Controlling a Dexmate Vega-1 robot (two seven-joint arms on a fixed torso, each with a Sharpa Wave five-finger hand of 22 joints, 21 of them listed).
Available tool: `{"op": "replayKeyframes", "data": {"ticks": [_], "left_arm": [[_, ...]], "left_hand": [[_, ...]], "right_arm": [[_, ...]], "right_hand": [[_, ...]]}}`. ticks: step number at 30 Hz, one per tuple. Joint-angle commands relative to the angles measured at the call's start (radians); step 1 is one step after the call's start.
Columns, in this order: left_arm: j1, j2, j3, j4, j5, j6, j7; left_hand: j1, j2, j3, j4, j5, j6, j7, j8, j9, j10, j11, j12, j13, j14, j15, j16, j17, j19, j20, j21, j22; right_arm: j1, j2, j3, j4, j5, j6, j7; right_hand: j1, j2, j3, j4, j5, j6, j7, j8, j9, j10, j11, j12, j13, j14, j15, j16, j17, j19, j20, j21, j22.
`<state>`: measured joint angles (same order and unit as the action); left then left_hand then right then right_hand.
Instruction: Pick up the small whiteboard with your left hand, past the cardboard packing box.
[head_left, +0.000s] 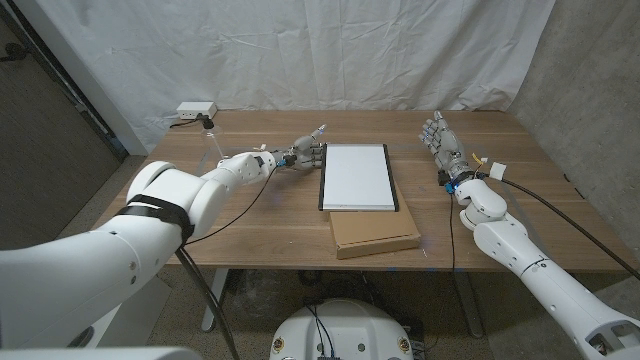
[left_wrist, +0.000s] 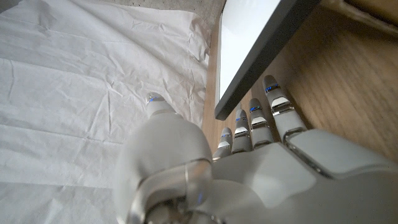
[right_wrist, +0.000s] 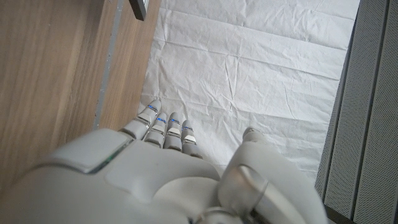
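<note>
From the head view, the whiteboard (head_left: 357, 177) lies mid-counter (head_left: 250, 220), its near edge overlapping the cardboard box (head_left: 375, 233). The left hand (head_left: 306, 152) sits by its far-left corner, fingers released, perhaps touching. The right hand (head_left: 441, 140) stands apart, released.

In the left wrist view, the fingers (left_wrist: 273, 106) are beside the whiteboard's (left_wrist: 249, 43) corner.

In the right wrist view, the right hand's (right_wrist: 168, 174) fingers hold nothing.

White sheet (head_left: 300, 50) behind wooden table (head_left: 250, 220)

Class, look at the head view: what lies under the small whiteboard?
The near end of the whiteboard rests on a flat cardboard box; its far end sits over the table. The covered part of the box is hidden.
</note>
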<state>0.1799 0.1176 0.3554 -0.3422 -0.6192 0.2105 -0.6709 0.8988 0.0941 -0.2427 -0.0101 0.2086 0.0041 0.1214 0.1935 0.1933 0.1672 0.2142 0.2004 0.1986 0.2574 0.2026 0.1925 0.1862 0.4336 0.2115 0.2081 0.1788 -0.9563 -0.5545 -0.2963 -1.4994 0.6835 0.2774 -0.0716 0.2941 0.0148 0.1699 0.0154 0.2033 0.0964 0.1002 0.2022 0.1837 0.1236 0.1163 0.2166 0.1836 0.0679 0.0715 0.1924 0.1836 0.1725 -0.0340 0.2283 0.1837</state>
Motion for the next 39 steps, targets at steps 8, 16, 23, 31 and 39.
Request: {"op": "replayKeyframes", "data": {"ticks": [8, 16, 23, 31, 39], "left_arm": [[0.016, -0.031, -0.032, 0.0, 0.04, -0.006, -0.032], [0.008, -0.032, -0.02, 0.001, 0.047, -0.001, -0.066], [0.016, -0.027, -0.017, 0.001, 0.041, 0.002, -0.075], [0.023, -0.026, -0.018, 0.001, 0.031, 0.004, -0.085], [0.035, -0.034, -0.033, 0.002, 0.018, 0.0, -0.068]], "left_hand": [[0.017, 0.009, 0.001, -0.007, -0.001, 0.006, 0.089, 0.008, 0.004, 0.014, 0.001, 0.009, 0.006, 0.044, -0.012, 0.013, 0.005, 0.073, 0.002, 0.017, 0.003], [0.038, 0.02, 0.011, -0.016, -0.004, 0.003, 0.088, 0.006, 0.005, 0.011, 0.001, 0.007, 0.008, 0.033, -0.009, 0.006, 0.006, 0.087, 0.004, 0.012, 0.002], [0.07, 0.036, 0.03, -0.03, -0.01, 0.001, 0.088, 0.007, 0.005, 0.012, 0.0, 0.008, 0.011, 0.037, -0.01, 0.008, 0.007, 0.098, 0.004, 0.006, 0.002], [0.095, 0.044, 0.047, -0.042, -0.016, 0.007, 0.088, 0.009, 0.006, 0.019, -0.005, 0.01, 0.012, 0.047, -0.014, 0.01, 0.007, 0.113, 0.004, 0.006, 0.002], [0.118, 0.059, 0.068, -0.05, -0.019, 0.019, 0.088, 0.013, 0.007, 0.038, -0.011, 0.016, 0.011, 0.075, -0.017, 0.018, 0.008, 0.134, 0.003, 0.008, 0.003]], "right_arm": [[-0.003, -0.003, -0.004, -0.016, -0.005, -0.005, -0.005], [0.002, -0.001, -0.008, -0.014, -0.005, -0.007, -0.001], [0.004, 0.001, -0.01, -0.007, -0.003, -0.009, 0.003], [0.008, 0.001, -0.013, -0.01, -0.005, -0.008, 0.007], [0.01, 0.002, -0.015, -0.009, -0.005, -0.008, 0.009]], "right_hand": [[0.008, 0.007, 0.004, -0.008, -0.001, 0.008, -0.004, -0.003, 0.006, 0.007, -0.001, 0.002, 0.002, 0.007, -0.001, 0.0, 0.005, 0.009, 0.003, -0.003, 0.002], [0.009, 0.007, 0.004, -0.009, -0.001, 0.009, -0.004, -0.003, 0.006, 0.008, -0.001, 0.002, 0.002, 0.007, -0.002, 0.0, 0.005, 0.01, 0.002, -0.004, 0.002], [0.009, 0.007, 0.004, -0.01, -0.001, 0.008, -0.005, -0.003, 0.006, 0.008, -0.001, 0.002, 0.002, 0.008, -0.001, 0.0, 0.005, 0.01, 0.003, -0.004, 0.002], [0.009, 0.008, 0.003, -0.01, -0.001, 0.008, -0.006, -0.004, 0.006, 0.008, -0.001, 0.001, 0.002, 0.009, -0.002, 0.0, 0.005, 0.01, 0.003, -0.005, 0.002], [0.009, 0.008, 0.003, -0.011, -0.002, 0.009, -0.006, -0.003, 0.006, 0.009, -0.001, 0.001, 0.002, 0.008, -0.001, 0.0, 0.005, 0.01, 0.004, -0.006, 0.002]]}}
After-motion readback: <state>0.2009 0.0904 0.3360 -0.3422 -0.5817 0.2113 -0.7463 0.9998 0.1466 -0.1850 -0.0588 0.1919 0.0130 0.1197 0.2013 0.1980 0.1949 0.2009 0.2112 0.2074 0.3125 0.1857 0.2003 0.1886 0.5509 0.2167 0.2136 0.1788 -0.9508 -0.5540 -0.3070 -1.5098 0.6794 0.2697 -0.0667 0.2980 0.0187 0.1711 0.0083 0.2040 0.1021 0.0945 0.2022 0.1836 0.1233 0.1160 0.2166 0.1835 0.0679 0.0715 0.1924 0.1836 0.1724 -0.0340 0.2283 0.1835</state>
